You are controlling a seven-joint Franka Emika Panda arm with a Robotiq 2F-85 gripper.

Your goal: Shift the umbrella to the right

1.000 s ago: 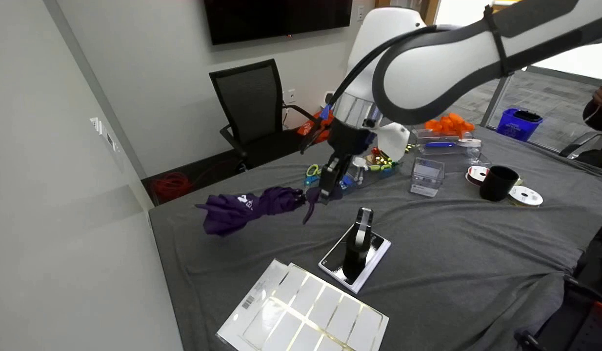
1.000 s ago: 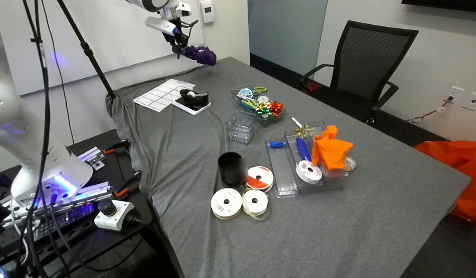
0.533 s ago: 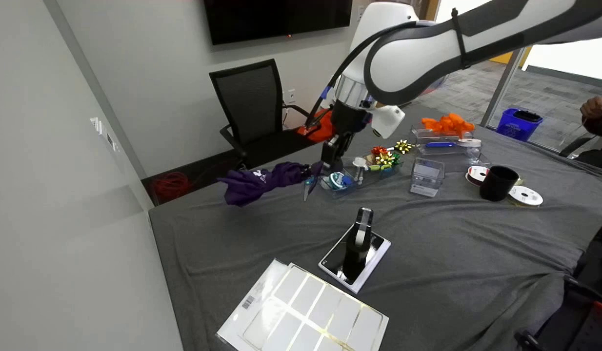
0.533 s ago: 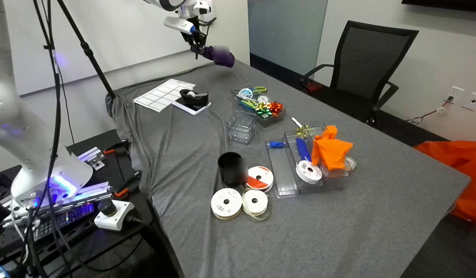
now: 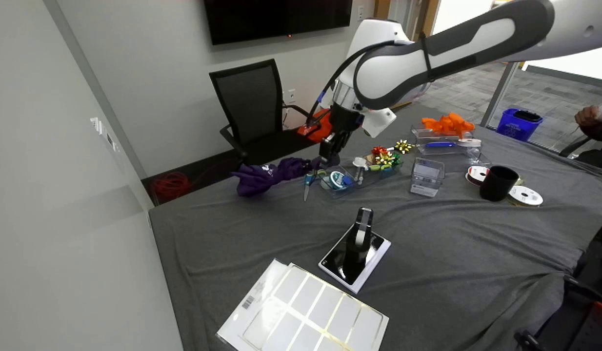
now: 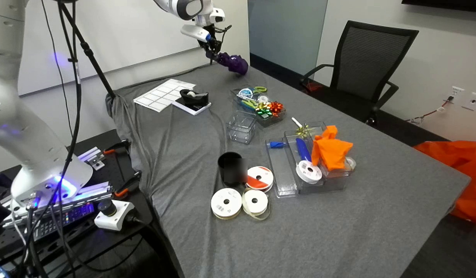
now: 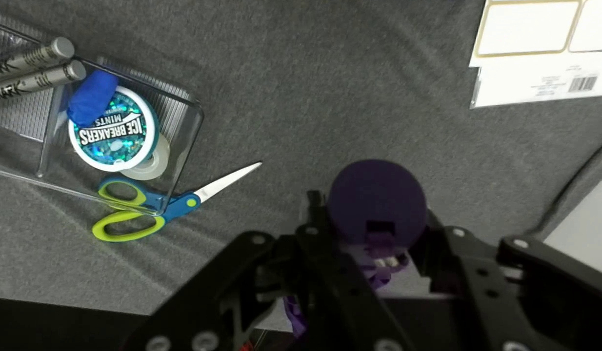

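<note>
While a bundle of red cord (image 5: 170, 186) lies at far left in an exterior view, a black mesh chair (image 5: 247, 105) stands just behind the grey-covered table (image 5: 223, 263). Next along you get the purple umbrella (image 5: 264, 179), folded up, canopy end pointing left, over by the table's far edge; hard to say whether the canopy touches the table. Down at the bottom, some white label sheets (image 5: 311, 307) are lying flat. Roughly above those, blue-and-green scissors (image 5: 308, 180) have a blade poking past the corner of a clear tray (image 7: 193, 134) with an Ice Breakers tub (image 7: 113, 129) in it. Then comes the gripper (image 7: 373, 210), fingers closed in as far as the handle (image 7: 376, 200) lets them. Wrist view has its round purple end right between them, so yeah, it's got the umbrella by the handle. Further right, a black tape dispenser (image 5: 358, 243) stands on a flat black-and-white box (image 5: 334, 257), then shiny bows (image 5: 386, 159) farther back, a clear bin (image 5: 427, 176), an orange bundle (image 5: 450, 125), a black cup (image 5: 496, 184) standing upright with ribbon spools (image 5: 525, 196) just beside it, and finally a blue wastebasket (image 5: 516, 127) beyond the table.
</note>
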